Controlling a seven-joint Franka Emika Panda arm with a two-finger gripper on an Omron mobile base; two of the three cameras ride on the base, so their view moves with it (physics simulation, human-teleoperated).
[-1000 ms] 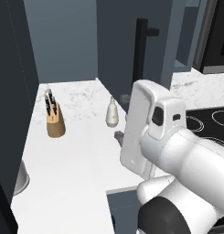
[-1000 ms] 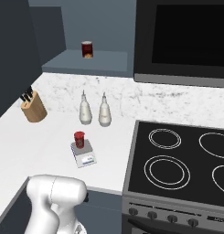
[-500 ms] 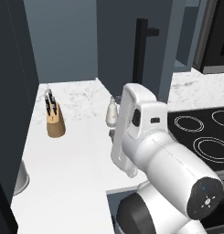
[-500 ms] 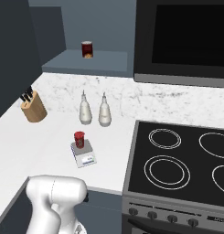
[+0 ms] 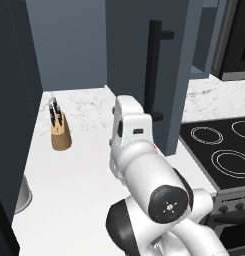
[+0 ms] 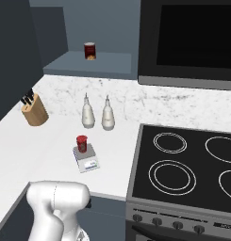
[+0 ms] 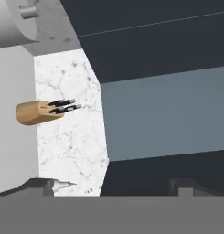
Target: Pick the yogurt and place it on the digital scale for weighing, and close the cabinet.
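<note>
Dark red yogurt (image 6: 81,143) sits upright on the digital scale (image 6: 86,157), on the white counter (image 6: 37,146) at 7 o'clock from the two bottles (image 6: 98,114). Cabinet (image 5: 144,65) door w/ black handle stands open. Your fingers (image 7: 38,186) are spread wide, grasping nothing; knife block (image 7: 35,112) at their 11 o'clock.

In the left base view, the arm (image 5: 141,165) has swung from the right side of the frame toward the centre. It now covers the bottle, and its dark round joint cap (image 5: 166,202) faces the camera at lower centre.
</note>
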